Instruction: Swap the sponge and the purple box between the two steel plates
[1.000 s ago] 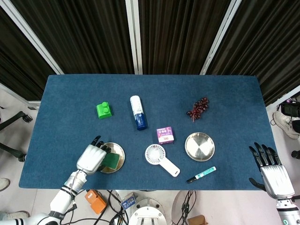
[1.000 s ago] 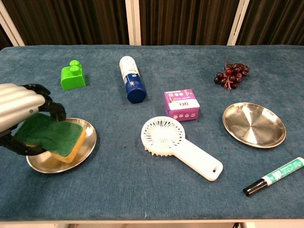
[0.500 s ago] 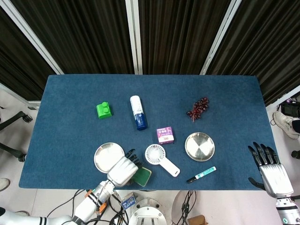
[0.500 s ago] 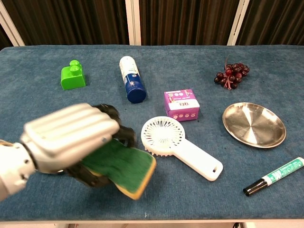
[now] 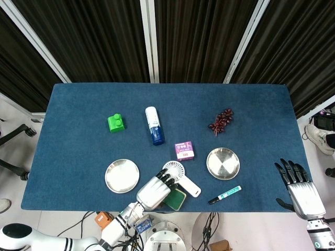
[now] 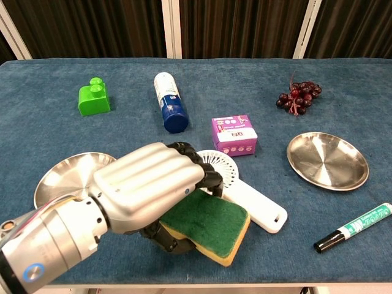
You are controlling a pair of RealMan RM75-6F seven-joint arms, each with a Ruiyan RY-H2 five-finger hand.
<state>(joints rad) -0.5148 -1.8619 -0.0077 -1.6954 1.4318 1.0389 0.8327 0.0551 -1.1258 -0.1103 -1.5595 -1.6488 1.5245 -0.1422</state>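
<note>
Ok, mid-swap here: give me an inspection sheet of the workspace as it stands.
Surface: blue cloth table, no spills seen.
Job's things: sponge held above the near edge; purple box on the cloth, between the plates; left steel plate and right steel plate both empty.
Clutter: white handheld fan, black-capped marker, blue-and-white bottle lying down, green block, grapes.
Hands: left hand grips the sponge; right hand open, over the table's near right corner.
Cables: a tangle under the near edge.
Surroundings: dark curtains behind.
</note>
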